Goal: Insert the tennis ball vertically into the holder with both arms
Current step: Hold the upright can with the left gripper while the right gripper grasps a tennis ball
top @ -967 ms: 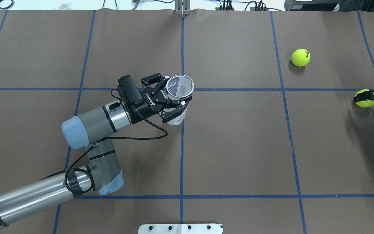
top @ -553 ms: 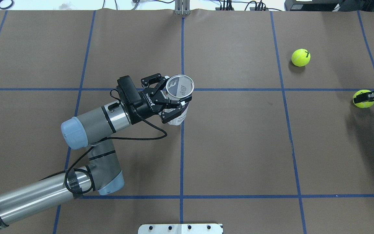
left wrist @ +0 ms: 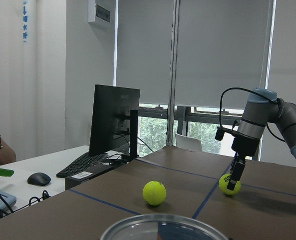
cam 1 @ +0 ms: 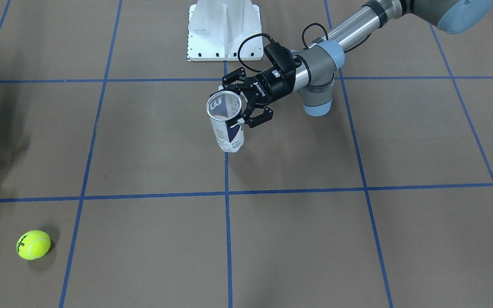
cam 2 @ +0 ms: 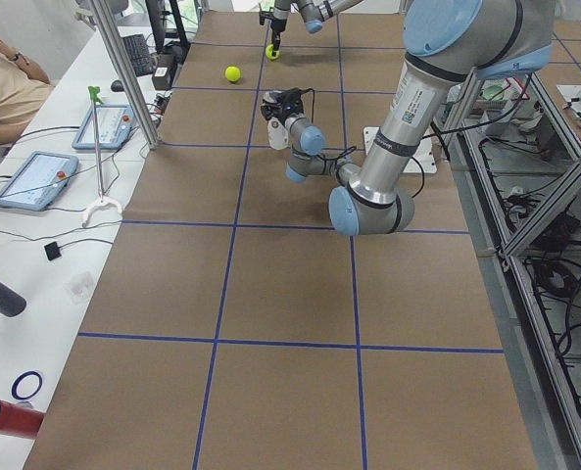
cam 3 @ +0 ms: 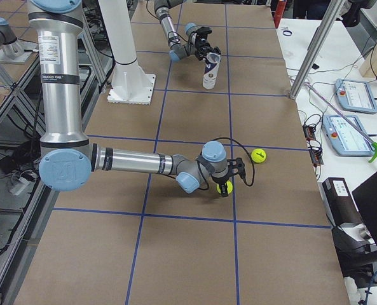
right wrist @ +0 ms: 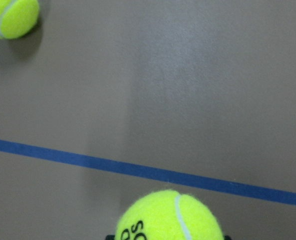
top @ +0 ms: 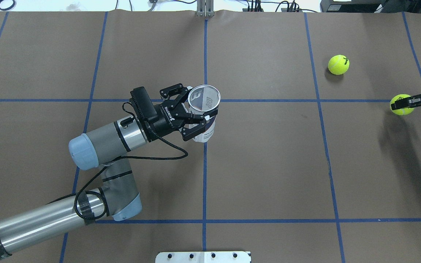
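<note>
The holder (top: 204, 109) is held upright just left of centre in the overhead view, open mouth up, beside the crossing of two blue tape lines on the brown bench (top: 269, 164). The left gripper (top: 196, 106) comes at it from the lower left, its jaws clamped on the can's side just below the silver rim. The can's bottom hangs clear of the bench.

Far off at the right edge, the right gripper (top: 400, 104) points down with its jaws closed around a tennis ball (top: 397, 107). A second tennis ball (top: 338, 64) lies loose on the bench, up and to the left of it.
</note>
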